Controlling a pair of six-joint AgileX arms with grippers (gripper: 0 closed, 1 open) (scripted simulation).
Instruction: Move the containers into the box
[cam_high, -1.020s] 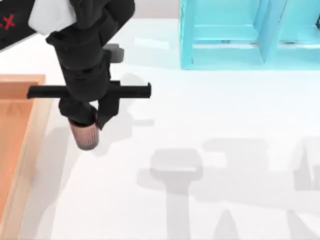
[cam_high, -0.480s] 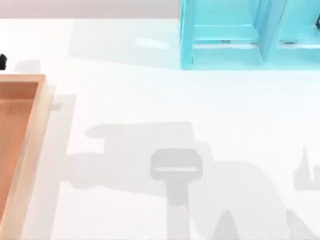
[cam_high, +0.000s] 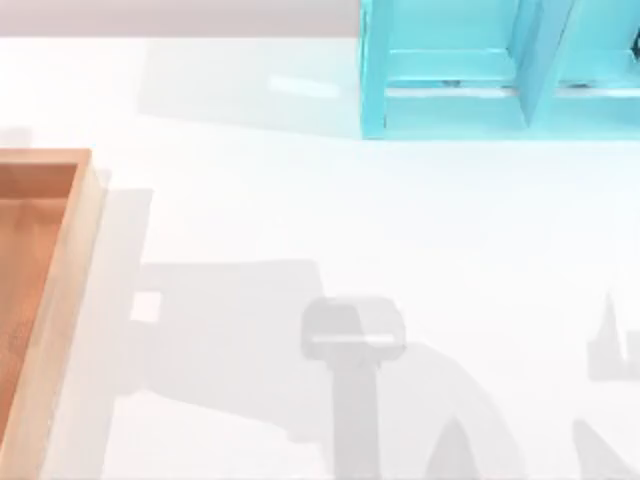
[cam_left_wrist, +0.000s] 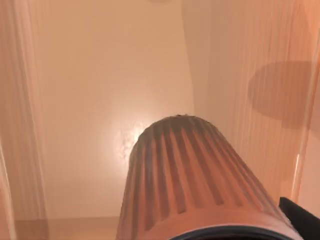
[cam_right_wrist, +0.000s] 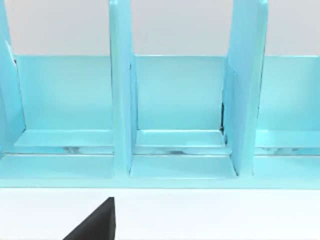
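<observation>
Left wrist view looks along the dark reddish-brown ribbed cup (cam_left_wrist: 192, 185), close to the camera and carried on the left arm, with a dark sliver of the left gripper (cam_left_wrist: 300, 216) at its rim; the fingers themselves are hidden, so whether they clamp the cup I cannot tell for sure, though the cup hanging in front of the camera suggests it is held. Beyond the cup lies the orange-brown inner floor of the large shallow light-brown wooden box (cam_left_wrist: 100, 90), with pale wooden walls on either side and a round shadow on the wall to one side. So the key relation: the cup's long axis points down toward the box floor, the cup sits above the inside of the box, apart from the floor as far as I can judge, and the coming move is likely a lowering and release. Left arm is plainly the nearer one. Top view shows the wooden box (cam_high: 75, 260) at the left edge of the white table (cam_high: 400, 230), only its right rim and a strip of floor in frame, and the turquoise shelf unit (cam_high: 470, 90) at the far edge toward the right; grey arm shadows fall across the table. Right wrist view faces the turquoise shelf unit (cam_right_wrist: 175, 115) with its open compartments, a black tip of the right gripper (cam_right_wrist: 97, 222) at the frame edge, parked near the shelf; its opening cannot be told.
</observation>
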